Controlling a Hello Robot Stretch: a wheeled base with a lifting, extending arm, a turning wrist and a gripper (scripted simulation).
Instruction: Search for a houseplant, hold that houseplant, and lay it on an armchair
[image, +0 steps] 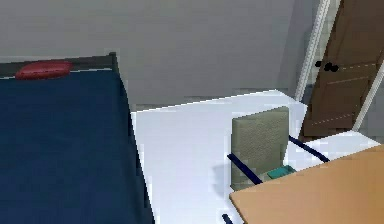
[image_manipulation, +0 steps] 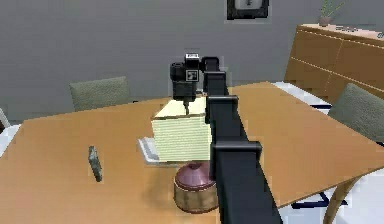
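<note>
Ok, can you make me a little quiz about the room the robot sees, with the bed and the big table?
1. True or false: a red pillow lies on the dark blue bed.
2. What stands on top of the wooden sideboard? A) a lamp B) a small plant C) a teapot
3. Fill in: the box on the wooden table, seen by the gripper, is pale ____.
Key: 1 true; 2 B; 3 yellow.
</note>
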